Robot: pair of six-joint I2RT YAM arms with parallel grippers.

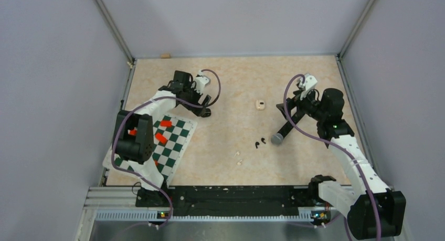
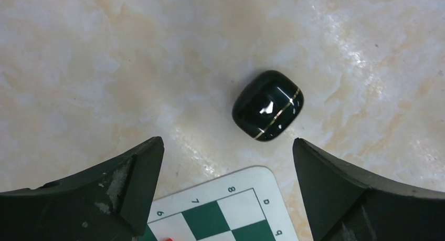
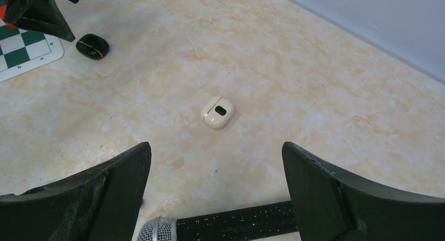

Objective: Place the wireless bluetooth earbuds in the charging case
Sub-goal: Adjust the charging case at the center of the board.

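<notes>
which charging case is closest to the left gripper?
The black case, glossy with a thin gold line, just ahead of the open left gripper. The white case sits well off to its right.

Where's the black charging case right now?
In the left wrist view, on the left half of the table, the black case lies just off the corner of the chessboard mat, in front of the open left tool, untouched.
</notes>
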